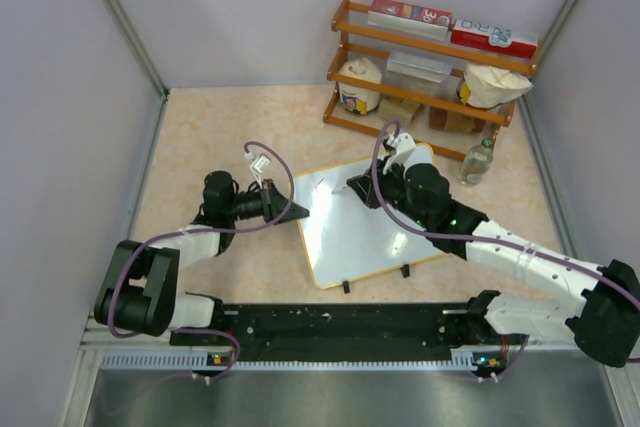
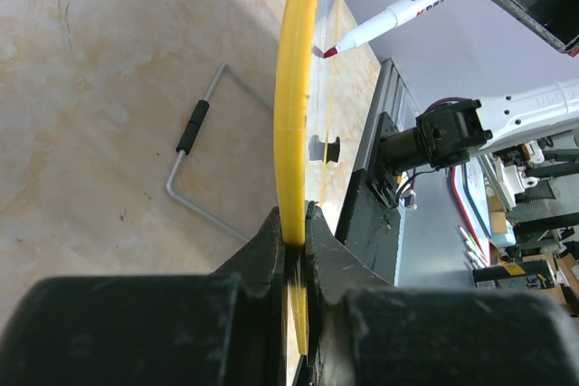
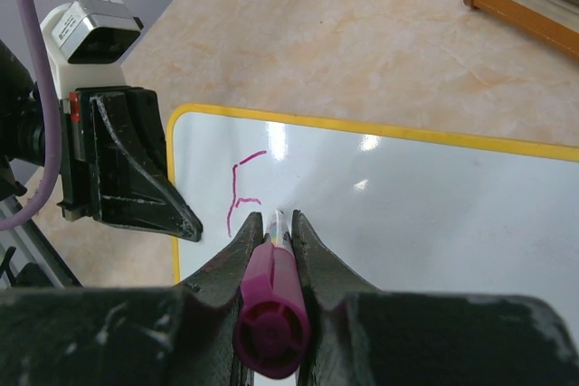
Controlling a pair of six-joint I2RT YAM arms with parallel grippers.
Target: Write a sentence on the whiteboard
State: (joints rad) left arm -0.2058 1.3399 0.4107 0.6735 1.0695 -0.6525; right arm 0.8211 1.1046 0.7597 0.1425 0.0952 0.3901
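Strokes (image 3: 235, 183) of pink-magenta ink show clearly only from right wrist — right gripper (image 3: 276, 220) pinching magenta-ended marker (image 3: 270, 314), left gripper (image 2: 294, 223) clamping left edge of glossy yellow-framed whiteboard (image 2: 291, 88).

1. One shiny white board with a yellow rim (image 1: 360, 237).
2. One white pen with a pink end (image 3: 270, 323).
3. One brown wooden shelf (image 1: 341, 47).
4. Two flat red-and-white boxes (image 1: 410, 15) (image 1: 493, 37).
5. One clear plastic bottle (image 1: 478, 162).

unfinished pink letter (image 3: 234, 183), perhaps an e, on whiteboard (image 3: 407, 214), marker (image 2: 413, 4) print too small to read
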